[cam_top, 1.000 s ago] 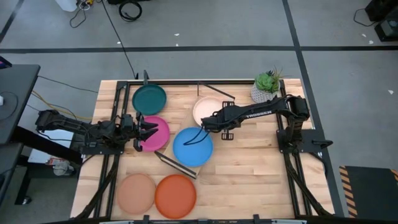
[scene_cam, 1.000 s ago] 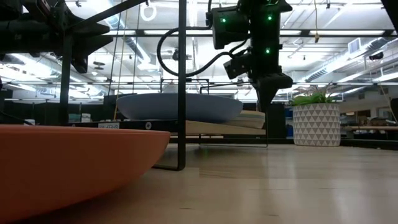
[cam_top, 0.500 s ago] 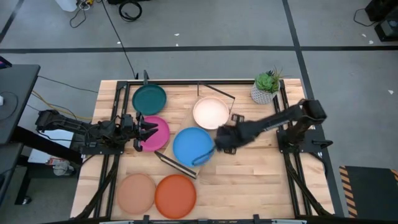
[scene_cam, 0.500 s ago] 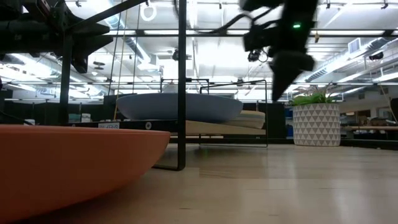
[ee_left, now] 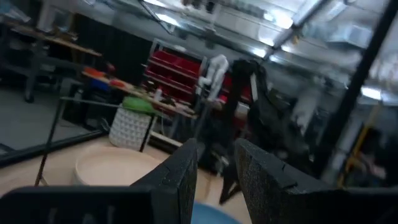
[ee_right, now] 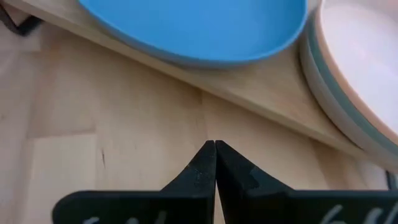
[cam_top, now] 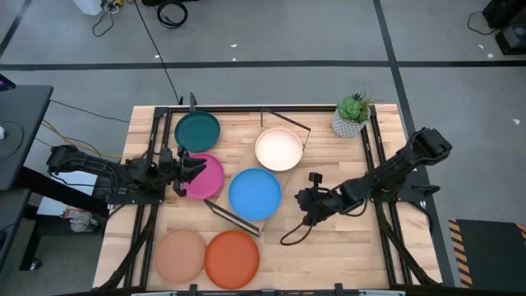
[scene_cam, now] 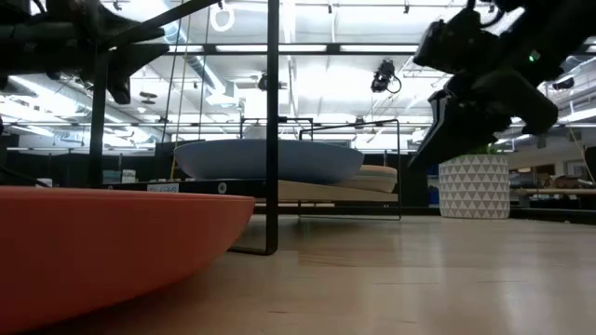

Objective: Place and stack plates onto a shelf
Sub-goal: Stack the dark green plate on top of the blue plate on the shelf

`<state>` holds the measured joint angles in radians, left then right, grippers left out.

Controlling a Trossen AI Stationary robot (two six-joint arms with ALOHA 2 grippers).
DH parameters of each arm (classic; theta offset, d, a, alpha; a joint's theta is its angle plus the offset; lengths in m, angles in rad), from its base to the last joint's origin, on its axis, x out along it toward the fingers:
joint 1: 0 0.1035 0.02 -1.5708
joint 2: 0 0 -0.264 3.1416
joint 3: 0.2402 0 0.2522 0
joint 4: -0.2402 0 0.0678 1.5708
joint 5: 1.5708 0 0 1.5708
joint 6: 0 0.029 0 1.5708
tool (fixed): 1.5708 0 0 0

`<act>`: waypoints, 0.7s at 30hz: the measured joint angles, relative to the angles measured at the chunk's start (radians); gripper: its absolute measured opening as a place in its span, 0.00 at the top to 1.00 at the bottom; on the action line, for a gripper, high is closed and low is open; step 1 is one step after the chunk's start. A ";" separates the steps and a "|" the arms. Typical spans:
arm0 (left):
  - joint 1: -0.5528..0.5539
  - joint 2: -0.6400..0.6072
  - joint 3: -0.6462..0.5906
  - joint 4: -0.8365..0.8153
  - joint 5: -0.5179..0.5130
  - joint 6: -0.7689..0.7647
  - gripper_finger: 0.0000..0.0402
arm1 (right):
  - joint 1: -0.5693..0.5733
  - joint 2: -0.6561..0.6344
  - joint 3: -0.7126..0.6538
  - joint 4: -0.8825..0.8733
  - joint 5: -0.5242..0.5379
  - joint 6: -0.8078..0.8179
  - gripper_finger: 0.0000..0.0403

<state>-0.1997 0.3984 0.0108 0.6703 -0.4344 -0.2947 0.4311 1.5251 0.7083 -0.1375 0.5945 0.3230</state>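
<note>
The shelf [ee_right: 267,87] is a light wooden board on black legs. It carries a blue plate [cam_top: 255,194] and a cream plate [cam_top: 279,150]; in the right wrist view the cream plate [ee_right: 360,56] lies on another plate. Teal [cam_top: 197,130], magenta [cam_top: 207,178], tan [cam_top: 180,254] and orange [cam_top: 232,257] plates lie on the table. My right gripper [cam_top: 304,200] is shut and hovers over bare table, right of the blue plate. In its own view the right gripper [ee_right: 214,149] points at the shelf's edge. My left gripper [cam_top: 191,167] is open above the magenta plate's left rim.
A white pot with a green plant [cam_top: 352,115] stands at the table's far right corner. In the low view the orange plate [scene_cam: 102,242] fills the near left. Black frame rails [cam_top: 386,230] run along both table sides. Bare wood [cam_top: 329,247] lies near the right front.
My right gripper has drawn back from above the shelf, between the cream and blue plates, toward the table's right and near edge. Its arm has folded back and tipped lower. The plates have kept their places.
</note>
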 joint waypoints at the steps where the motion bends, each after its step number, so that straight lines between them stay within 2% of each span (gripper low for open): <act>1: 0.000 0.000 0.014 -0.016 -0.016 -0.011 0.71 | -0.001 0.003 -0.012 0.029 0.000 -0.003 0.97; 4: 0.005 0.003 0.102 -0.120 -0.074 -0.015 0.71 | -0.007 0.008 -0.028 0.038 0.038 0.022 0.97; 7: 0.052 0.031 0.212 -0.359 -0.140 -0.034 0.71 | 0.004 -0.013 -0.052 0.038 0.125 0.032 0.97; 12: 0.188 0.115 0.354 -0.618 -0.153 -0.064 0.71 | 0.035 -0.061 -0.100 0.076 0.171 0.013 0.97; 15: 0.263 0.174 0.375 -0.644 -0.159 -0.011 0.71 | 0.054 -0.080 -0.135 0.124 0.174 0.008 0.97; 18: 0.343 0.250 0.374 -0.659 -0.154 -0.019 0.71 | 0.080 -0.093 -0.170 0.191 0.172 0.019 0.97; 21: 0.426 0.332 0.373 -0.710 -0.027 -0.073 0.71 | 0.113 -0.093 -0.198 0.267 0.173 0.011 0.97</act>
<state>0.2266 0.7299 0.3840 -0.0396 -0.4611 -0.3676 0.5443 1.4319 0.5104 0.1290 0.7676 0.3341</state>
